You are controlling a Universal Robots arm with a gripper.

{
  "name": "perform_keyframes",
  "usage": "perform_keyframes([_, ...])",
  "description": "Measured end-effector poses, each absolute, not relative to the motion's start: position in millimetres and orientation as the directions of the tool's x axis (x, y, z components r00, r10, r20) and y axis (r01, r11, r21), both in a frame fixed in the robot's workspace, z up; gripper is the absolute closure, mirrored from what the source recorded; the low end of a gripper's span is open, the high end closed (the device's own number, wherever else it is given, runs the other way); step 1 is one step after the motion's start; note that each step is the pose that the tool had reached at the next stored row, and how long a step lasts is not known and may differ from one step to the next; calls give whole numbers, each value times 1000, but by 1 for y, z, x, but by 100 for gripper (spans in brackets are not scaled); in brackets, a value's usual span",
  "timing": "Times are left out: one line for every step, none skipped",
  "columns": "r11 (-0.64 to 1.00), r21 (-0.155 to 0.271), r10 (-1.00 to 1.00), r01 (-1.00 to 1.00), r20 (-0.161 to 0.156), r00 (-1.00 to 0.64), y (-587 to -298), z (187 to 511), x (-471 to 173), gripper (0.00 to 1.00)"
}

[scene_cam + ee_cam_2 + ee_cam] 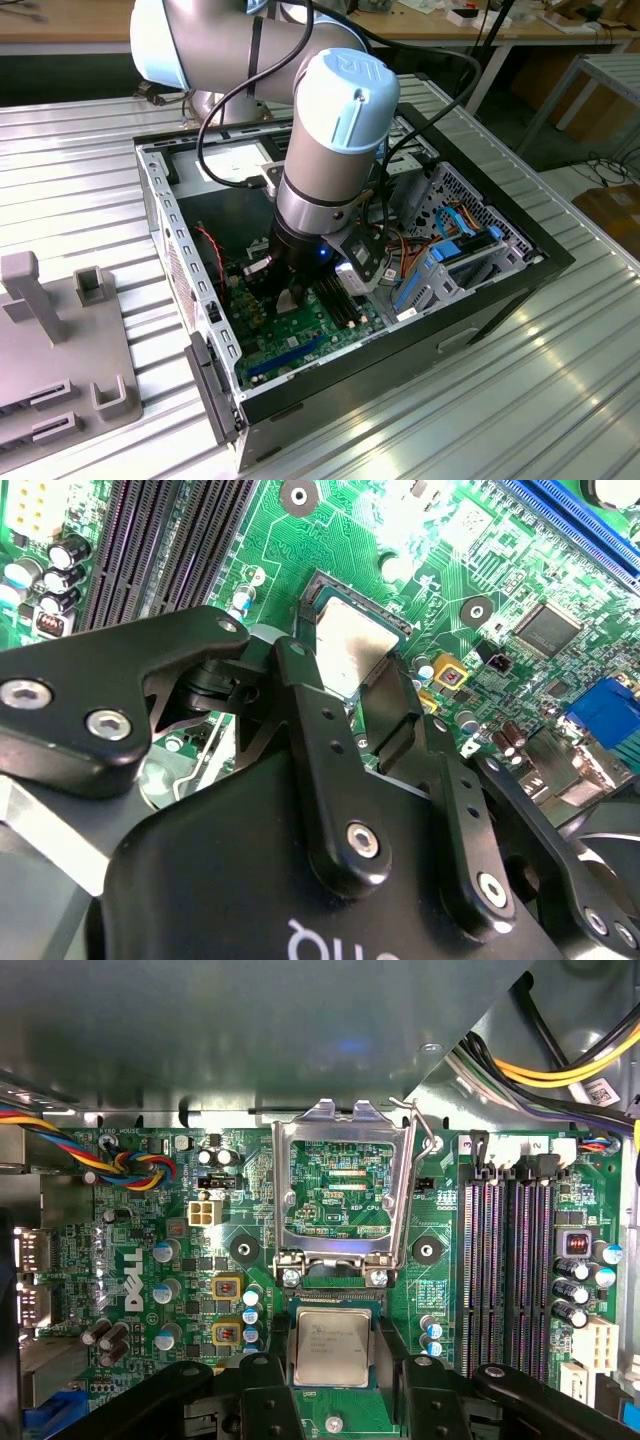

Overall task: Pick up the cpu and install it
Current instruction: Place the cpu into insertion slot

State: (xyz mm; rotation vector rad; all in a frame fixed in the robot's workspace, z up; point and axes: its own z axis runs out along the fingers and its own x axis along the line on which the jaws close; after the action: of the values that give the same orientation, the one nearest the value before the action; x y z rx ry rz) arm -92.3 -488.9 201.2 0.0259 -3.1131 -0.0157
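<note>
The gripper (335,1385) reaches into the computer case (160,200), and its fingers (265,1395) are closed on two opposite edges of the cpu (330,1345). The cpu lies level over the socket (330,1304), just beside the socket's raised metal frame (285,1190). Pick-up is done and the cpu is at the socket, but the frame stands open, so installation is judged incomplete. Full seating cannot be confirmed: the fingers cover two opposite edges of the cpu and the socket contacts are hidden beneath it.

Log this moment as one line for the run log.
step: install cpu | gripper: at cpu, at socket | seating: cannot tell | retention frame: open, flipped up
</note>
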Motion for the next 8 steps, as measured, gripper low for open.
perform_keyframes([1000,10,-18,-18,28,-999,-489,201,-92,56])
perform_keyframes([1000,10,-19,-18,28,-999,-489,202,-92,56])
perform_keyframes([1000,10,-19,-19,28,-999,-489,202,-92,56])
perform_keyframes([1000,10,-20,-19,28,-999,-489,203,-92,56])
perform_keyframes([1000,10,-20,-19,28,-999,-489,204,-92,56])
perform_keyframes([1000,10,-20,-19,28,-999,-489,204,-92,56])
perform_keyframes([1000,10,-20,-19,28,-999,-489,204,-92,56])
perform_keyframes([1000,10,-20,-20,28,-999,-489,204,-92,56])
